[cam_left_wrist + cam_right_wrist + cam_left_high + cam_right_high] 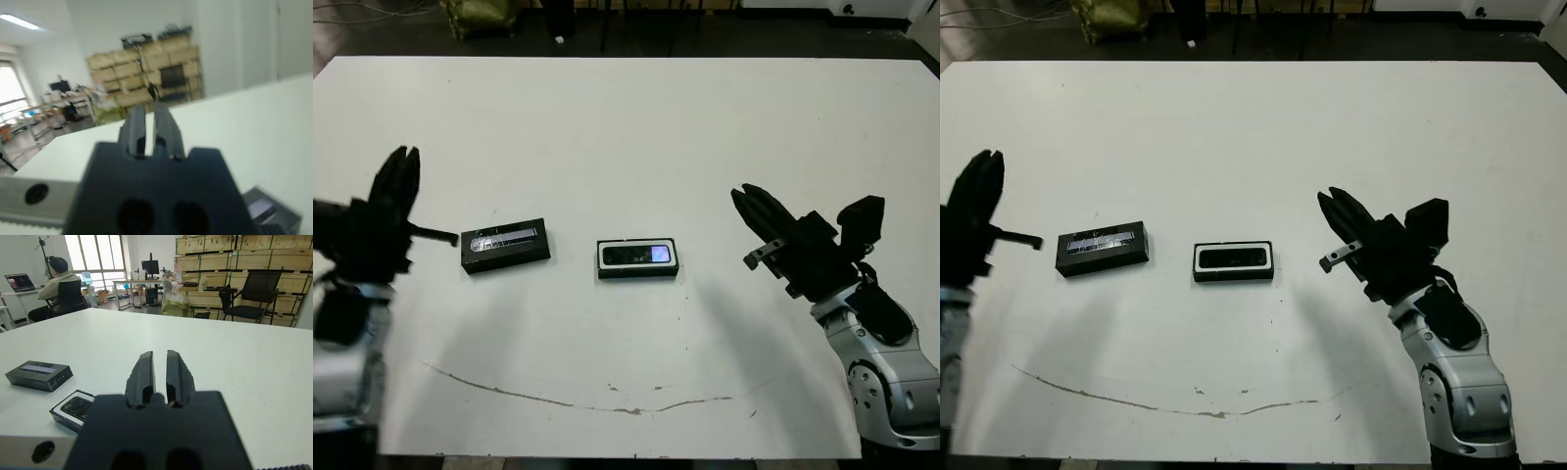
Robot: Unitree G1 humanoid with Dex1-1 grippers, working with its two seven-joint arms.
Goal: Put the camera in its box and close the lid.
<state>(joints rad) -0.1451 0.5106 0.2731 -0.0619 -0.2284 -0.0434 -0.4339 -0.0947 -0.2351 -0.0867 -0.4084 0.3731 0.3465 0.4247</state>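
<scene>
Left eye view: the box [638,258] lies on the white table [636,127] at the middle, a shallow black tray with a white lining showing around its rim. The camera [637,256] lies flat inside it, filling the tray, its glossy screen facing up and catching a bluish glare at the end toward the robot's right. The lid [505,245] lies on the table on its own, apart from the box on the robot's left side, its silvery strip facing up. The left gripper [399,186] hangs above the table beyond the lid, farther from the box, touching nothing. The right gripper [754,208] hangs on the other side of the box, well apart from it, its fingers close together and holding nothing.

Right eye view: same layout, with the camera dark in its tray and no glare on the screen.

Left wrist view: the picture is blurred. The left gripper's two fingers [134,128] stand almost together with a thin gap between them and nothing in it. A corner of the lid shows beside the gripper's body.

Right wrist view: the right gripper's fingers [142,374] stand nearly together, a narrow slit between them, empty. The box with the camera in it lies near the gripper's body; the lid lies past the box. A person [56,286] sits at a desk beyond the table.
</scene>
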